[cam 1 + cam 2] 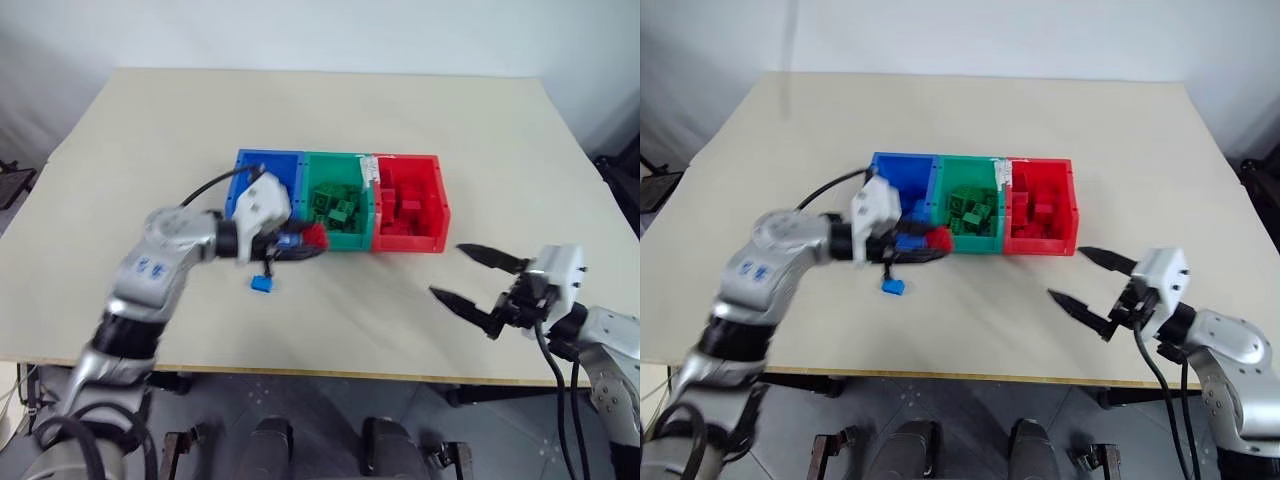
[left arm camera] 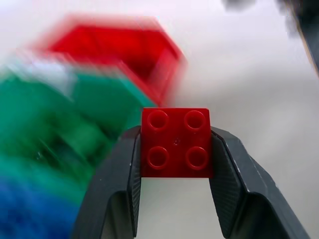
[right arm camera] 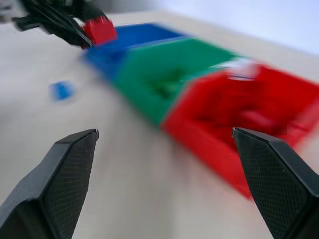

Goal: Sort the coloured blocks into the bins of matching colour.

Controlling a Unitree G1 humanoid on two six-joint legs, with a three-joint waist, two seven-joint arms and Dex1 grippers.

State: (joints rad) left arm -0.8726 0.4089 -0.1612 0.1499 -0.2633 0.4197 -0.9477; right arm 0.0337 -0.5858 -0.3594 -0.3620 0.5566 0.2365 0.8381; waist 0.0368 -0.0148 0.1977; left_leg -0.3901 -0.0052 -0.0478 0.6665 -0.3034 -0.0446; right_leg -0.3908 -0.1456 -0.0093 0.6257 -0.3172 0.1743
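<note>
The red block (image 2: pixel 175 142) is a small studded brick, likely light, rigid and smooth-sided, so a squeeze across two opposite flat walls suits it best. That is how the left gripper (image 1: pixel 300 241) has it now, jaws pinching it on both sides, studs facing the wrist camera. It hangs above the surface just in front of the bins (image 1: pixel 338 203), near the seam of blue and green, with the red bin at about 2 o'clock from it. A blue block (image 1: pixel 263 284) lies on the surface at its 7 o'clock. The right gripper (image 1: pixel 478 278) waits well apart, jaws spread wide and empty.
</note>
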